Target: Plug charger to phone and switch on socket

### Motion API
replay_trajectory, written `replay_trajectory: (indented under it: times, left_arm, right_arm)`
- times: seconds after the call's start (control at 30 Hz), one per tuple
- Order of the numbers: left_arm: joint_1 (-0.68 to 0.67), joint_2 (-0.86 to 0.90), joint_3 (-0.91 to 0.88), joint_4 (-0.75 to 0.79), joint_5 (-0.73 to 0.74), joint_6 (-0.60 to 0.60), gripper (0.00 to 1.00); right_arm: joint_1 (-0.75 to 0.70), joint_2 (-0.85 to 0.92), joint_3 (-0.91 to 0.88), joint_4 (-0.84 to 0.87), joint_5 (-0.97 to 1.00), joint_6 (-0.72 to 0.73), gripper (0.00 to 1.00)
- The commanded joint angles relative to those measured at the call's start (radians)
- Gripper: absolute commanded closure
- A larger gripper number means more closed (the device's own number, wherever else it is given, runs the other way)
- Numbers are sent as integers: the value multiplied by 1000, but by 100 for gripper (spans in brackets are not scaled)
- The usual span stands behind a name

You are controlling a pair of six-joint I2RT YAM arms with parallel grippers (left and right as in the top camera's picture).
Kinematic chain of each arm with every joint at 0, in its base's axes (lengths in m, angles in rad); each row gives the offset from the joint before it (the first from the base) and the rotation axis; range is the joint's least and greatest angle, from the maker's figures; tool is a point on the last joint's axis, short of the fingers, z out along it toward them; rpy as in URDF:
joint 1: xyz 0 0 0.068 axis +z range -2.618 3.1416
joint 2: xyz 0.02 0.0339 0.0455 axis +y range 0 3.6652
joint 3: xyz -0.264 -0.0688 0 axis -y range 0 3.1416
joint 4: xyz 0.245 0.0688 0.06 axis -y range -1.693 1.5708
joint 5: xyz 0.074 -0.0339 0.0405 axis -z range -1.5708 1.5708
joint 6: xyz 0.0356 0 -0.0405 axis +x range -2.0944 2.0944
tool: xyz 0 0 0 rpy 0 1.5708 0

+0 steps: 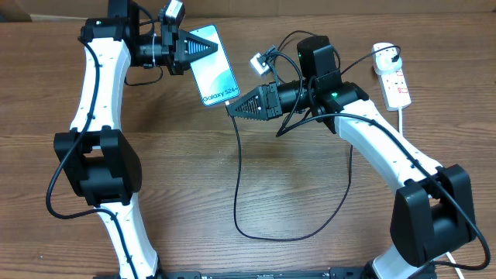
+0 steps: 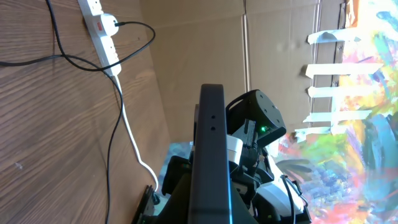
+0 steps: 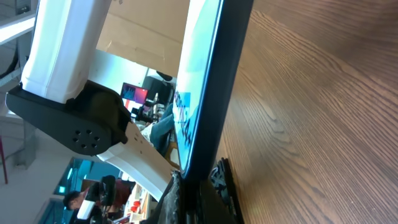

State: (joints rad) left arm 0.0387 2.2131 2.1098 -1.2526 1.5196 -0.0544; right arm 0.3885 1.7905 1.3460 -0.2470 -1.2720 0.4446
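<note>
The left gripper (image 1: 198,48), raised over the table (image 1: 310,209), is clamped shut on the top end of the phone (image 1: 213,66), screen up. At the phone's bottom end, the right gripper (image 1: 232,108) is closed on the plug tip of the charger (image 1: 237,170). The socket (image 1: 395,81) lies well right of the phone. The charger's cable loops below the phone.

The left gripper (image 1: 188,53) pinches the top end of the phone (image 1: 213,66). The right gripper (image 1: 232,107) is closed tight on the charger (image 1: 239,178) tip, right at the phone's bottom end. The thin black wire loops over the brown table (image 1: 310,194) and runs up to the white socket (image 1: 394,77) at the far right.
</note>
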Motion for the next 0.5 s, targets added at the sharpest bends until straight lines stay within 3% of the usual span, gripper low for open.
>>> replay_trajectory:
  times: [0.0,0.47]
  left_arm:
    - [-8,-10,13,-2,59,-21,96]
    - [-21,-10,13,8,59,-21,96]
  right_arm:
    - [5,-6,2,8,-17,5,96]
    - [14,-6,2,8,-13,16,96]
